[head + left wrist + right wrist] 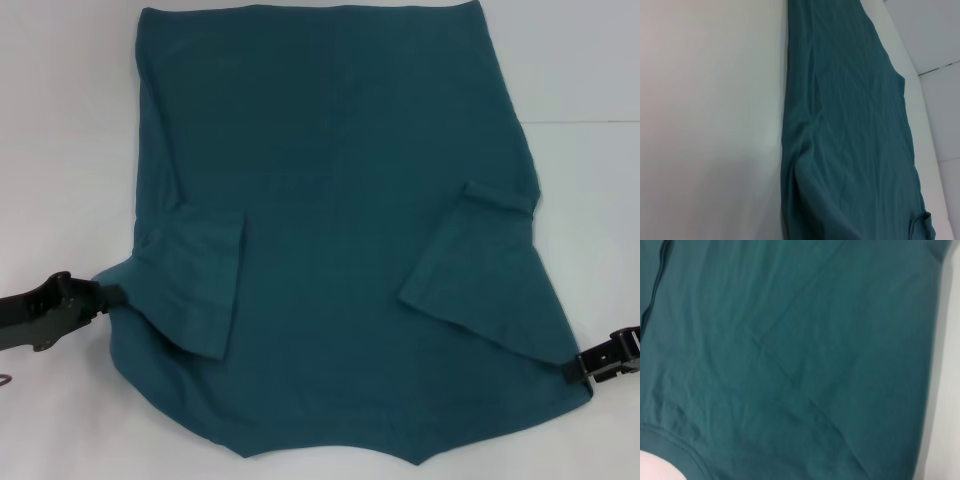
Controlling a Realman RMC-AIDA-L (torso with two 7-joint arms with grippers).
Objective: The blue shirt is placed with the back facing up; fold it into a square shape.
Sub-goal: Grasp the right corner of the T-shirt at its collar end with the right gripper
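Note:
The blue shirt (340,200) lies spread on the white table (60,120), plain side up, with no lettering showing. Both short sleeves are folded inward onto the body, the left sleeve (195,290) and the right sleeve (470,260). My left gripper (116,292) is at the shirt's left edge beside the folded sleeve, and the cloth is drawn to a point in it. My right gripper (578,366) is part open at the near right corner. The left wrist view looks along the blue shirt (850,125). In the right wrist view the blue shirt (790,340) fills the picture.
White tabletop surrounds the shirt on the left and right, with a thin seam line (590,122) at the far right. The shirt's far edge reaches the top of the head view. Its near edge lies close to the table's front.

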